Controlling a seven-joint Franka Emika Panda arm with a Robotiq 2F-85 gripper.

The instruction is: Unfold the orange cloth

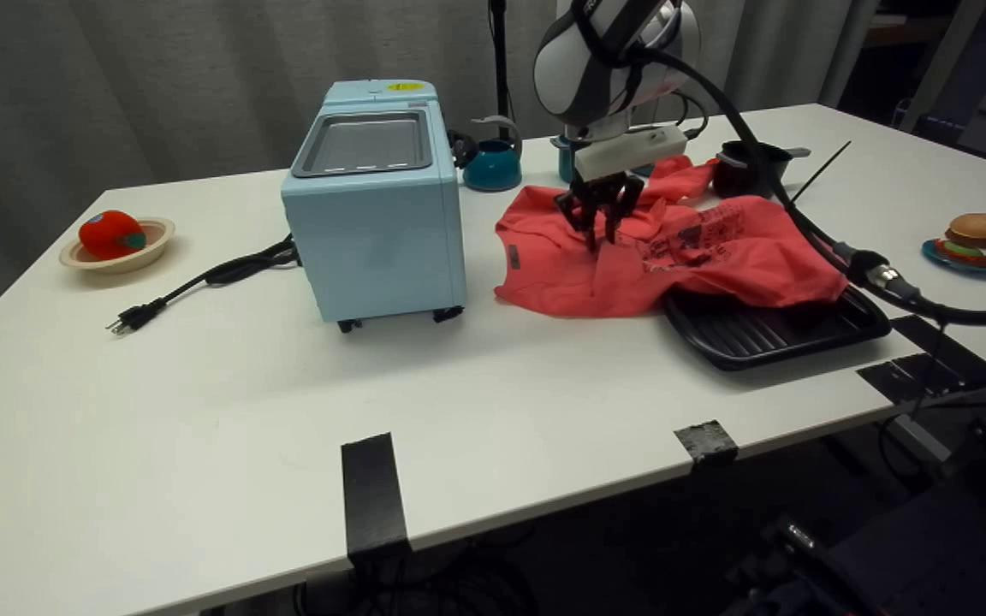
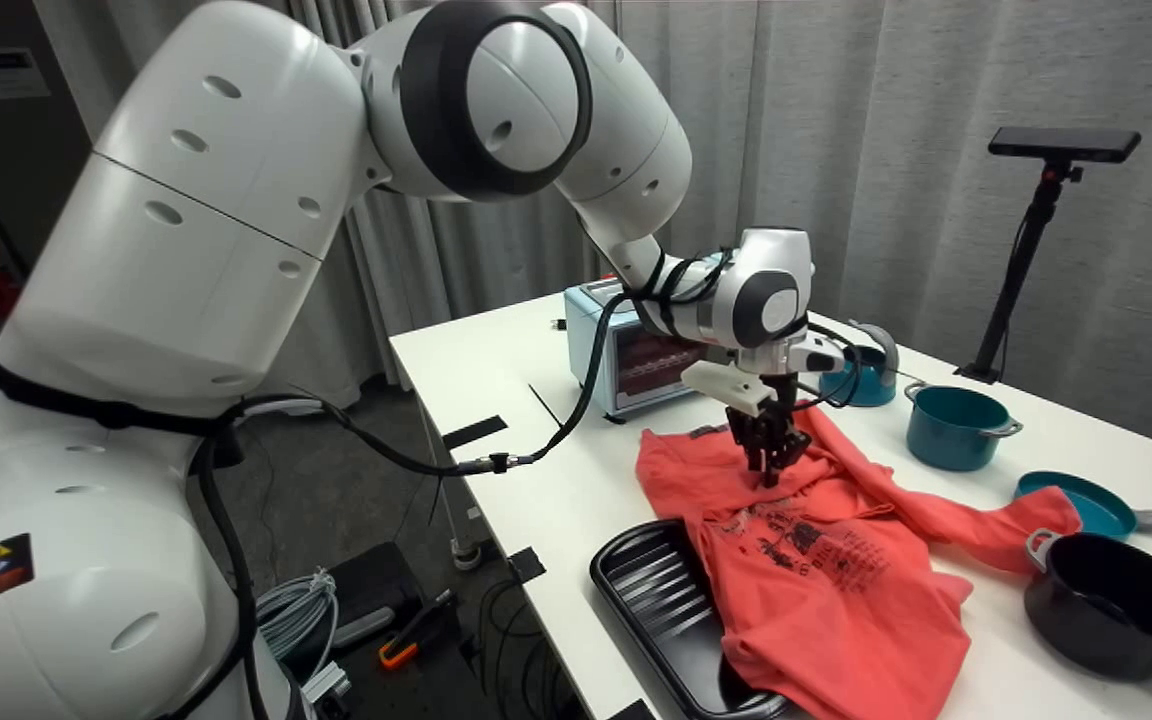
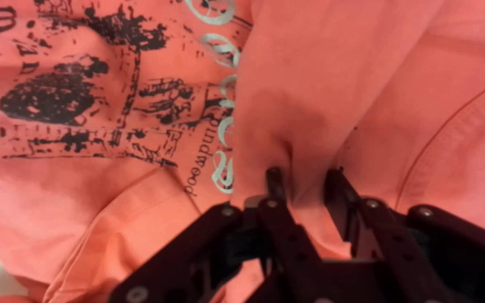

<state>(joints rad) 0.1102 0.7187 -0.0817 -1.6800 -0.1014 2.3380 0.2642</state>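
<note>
The orange cloth is a coral-orange shirt with black and pale print (image 1: pixel 553 274). It lies rumpled on the white table in both exterior views (image 2: pixel 846 620), with folds and one sleeve stretched out towards the pots. One edge of it drapes over a black ridged tray (image 1: pixel 745 342). In the wrist view the cloth (image 3: pixel 310 54) fills most of the picture, with a folded-over flap next to the print. My gripper (image 1: pixel 601 240) points down onto the cloth, also in an exterior view (image 2: pixel 770 478). In the wrist view its fingers (image 3: pixel 303 176) stand apart, with a ridge of the flap between them.
A light blue toaster oven (image 1: pixel 373 239) stands beside the cloth. A teal kettle (image 1: pixel 493 167), a teal pot (image 2: pixel 956 430), a teal pan (image 2: pixel 1086 505) and a black pot (image 2: pixel 1106 610) stand along its far side. A toy burger (image 1: pixel 979 235) and a bowl (image 1: pixel 116 259) lie farther off.
</note>
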